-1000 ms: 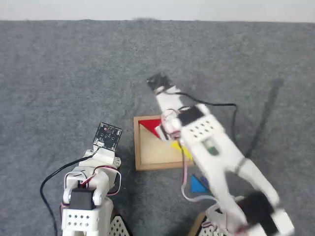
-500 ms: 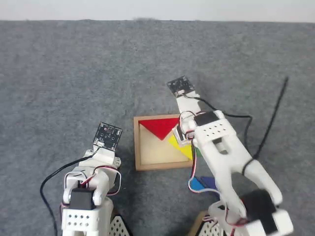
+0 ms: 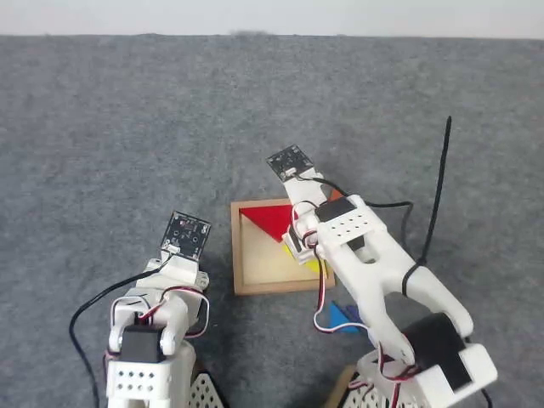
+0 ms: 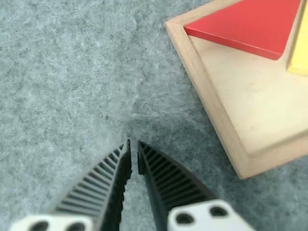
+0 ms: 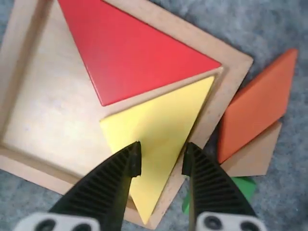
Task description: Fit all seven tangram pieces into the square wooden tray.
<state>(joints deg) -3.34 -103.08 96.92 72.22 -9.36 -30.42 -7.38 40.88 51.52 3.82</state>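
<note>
Since the right gripper (image 5: pixel 161 156) hangs directly above the yellow triangle (image 5: pixel 161 115), that arm is the one placed to act. Its jaws stand partly apart with nothing clamped between them; whether the tips touch the piece I cannot tell. The yellow triangle lies in the right half of the wooden tray (image 5: pixel 233 72). Its long edge runs along the right rim, and its sharp near tip rides over the rim by the near right corner, so I judge it not seated. The next move likely turns on nudging that tip leftward and far, off the rim and into the recess. The red triangle (image 5: pixel 130 53) sits flat against the far rim, close beside the yellow one with a thin gap between, which limits travel that way. An orange parallelogram (image 5: pixel 257 103), a tan triangle (image 5: pixel 255 154) and a green piece (image 5: pixel 243 186) crowd the mat just right of the tray, and a blue piece (image 3: pixel 342 317) lies nearer. The left gripper (image 4: pixel 134 151) is over bare grey mat (image 4: pixel 57 72) left of the tray's near left corner, jaws almost together, empty.
</note>
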